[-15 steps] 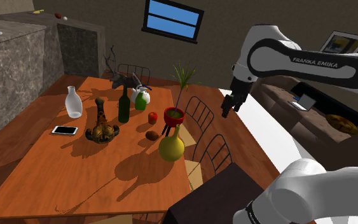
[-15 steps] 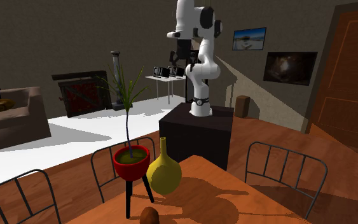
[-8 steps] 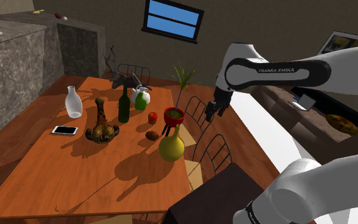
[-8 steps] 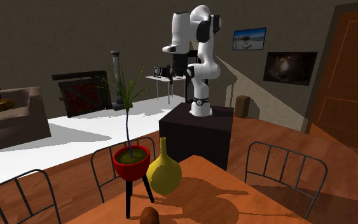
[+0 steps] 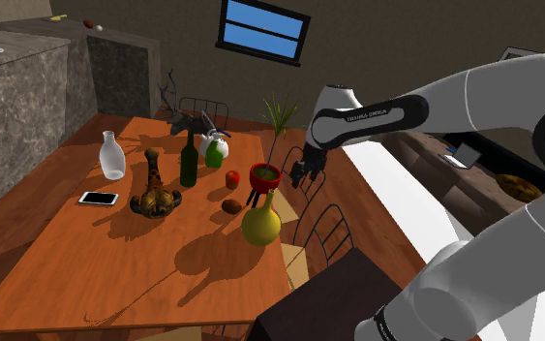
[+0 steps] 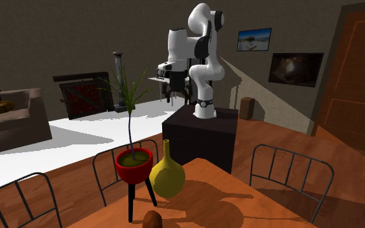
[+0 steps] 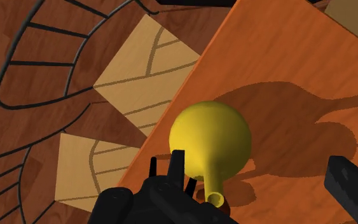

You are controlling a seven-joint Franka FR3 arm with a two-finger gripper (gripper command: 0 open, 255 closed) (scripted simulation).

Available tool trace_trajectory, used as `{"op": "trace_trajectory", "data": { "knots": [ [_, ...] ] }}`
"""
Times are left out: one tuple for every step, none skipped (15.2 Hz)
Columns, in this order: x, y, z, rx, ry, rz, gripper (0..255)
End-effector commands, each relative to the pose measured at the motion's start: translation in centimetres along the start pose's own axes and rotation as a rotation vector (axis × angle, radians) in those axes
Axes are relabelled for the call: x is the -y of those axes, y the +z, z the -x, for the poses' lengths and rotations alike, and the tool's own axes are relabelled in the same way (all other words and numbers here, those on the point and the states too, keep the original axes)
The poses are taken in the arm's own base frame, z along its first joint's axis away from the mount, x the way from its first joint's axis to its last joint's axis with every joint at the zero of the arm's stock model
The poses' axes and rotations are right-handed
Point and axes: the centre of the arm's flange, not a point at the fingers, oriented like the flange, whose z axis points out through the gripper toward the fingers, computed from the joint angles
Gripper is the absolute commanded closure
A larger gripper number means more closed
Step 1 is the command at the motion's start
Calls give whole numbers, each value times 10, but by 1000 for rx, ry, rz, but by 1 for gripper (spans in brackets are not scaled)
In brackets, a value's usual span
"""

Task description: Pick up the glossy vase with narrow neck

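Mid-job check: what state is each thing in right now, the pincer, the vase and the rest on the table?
pincer: open, empty, in the air, not touching the vase.
yellow vase: upright on the table, not held.
red plant pot: upright, beside the yellow vase.
green bottle: upright.
phone: lying flat.
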Motion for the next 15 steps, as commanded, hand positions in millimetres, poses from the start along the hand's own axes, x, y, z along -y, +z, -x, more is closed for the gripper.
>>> {"op": "trace_trajectory", "data": {
  "knots": [
    [-1, 20, -18, -11, 3, -3, 0],
    [-2, 29, -27, -15, 4, -5, 0],
    [-3, 38, -36, -19, 6, -7, 0],
    [-4, 47, -45, -24, 7, -9, 0],
    [-4, 56, -54, -28, 8, -11, 0],
    [-5, 65, -63, -32, 9, -13, 0],
    [-6, 74, -72, -37, 11, -15, 0],
    [-7, 83, -81, -41, 12, -16, 0],
    [-7, 91, -90, -45, 13, -18, 0],
    [-8, 100, -100, -50, 15, -20, 0],
    [-9, 109, -109, -54, 16, -22, 0],
    [-10, 117, -118, -58, 17, -24, 0],
    [-10, 124, -125, -62, 18, -25, 0],
    [-10, 129, -125, -62, 18, -25, 0],
    [-10, 134, -125, -62, 18, -25, 0]
  ]
}}
